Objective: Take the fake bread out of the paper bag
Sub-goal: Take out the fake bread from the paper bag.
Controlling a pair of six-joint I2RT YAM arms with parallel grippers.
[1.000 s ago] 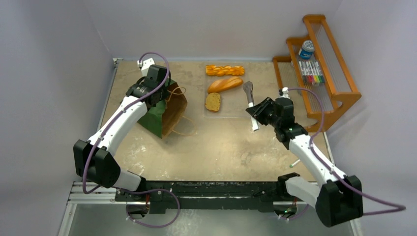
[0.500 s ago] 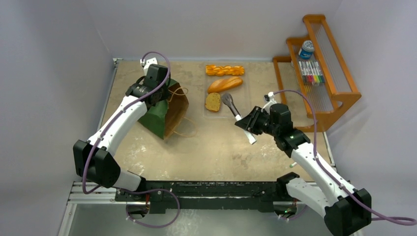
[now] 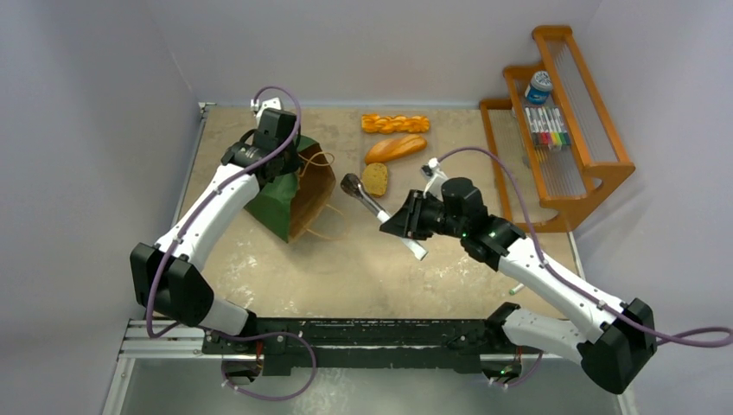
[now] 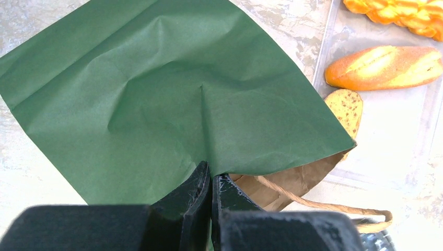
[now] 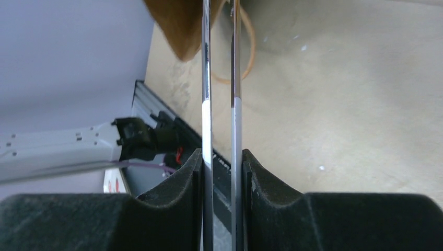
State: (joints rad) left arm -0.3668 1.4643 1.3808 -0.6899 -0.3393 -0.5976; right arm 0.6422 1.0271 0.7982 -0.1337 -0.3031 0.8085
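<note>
Left gripper: fingers pressed together, pinching the top edge of the paper bag. The bag is at the table's far left, green outside and brown kraft inside. Its mouth faces right, toward the bread. The cord handles hang at the mouth. The inside is mostly hidden in every view.

Right gripper: clamped on the metal tongs, squeezing both arms close together. It grips near the handle end. The tongs point up-left across the middle of the table toward the bag mouth.

Fake bread, three pieces visible. All lie outside the bag on a clear sheet to the right of the bag, in the far-centre of the table:
- braided stick, farthest back
- oblong loaf, in the middle
- round slice, nearest

Relative to the grippers:
- The tong tip sits just left of the round slice, between it and the bag mouth. Can't tell whether they touch.
- The right gripper body is on the near-right side of the slice, apart from it.
- The loaf and braid are farther back, clear of the tongs.
- All three pieces are right of the left gripper, with the bag mouth in between.

Wooden rack at far right, holding markers.
</note>
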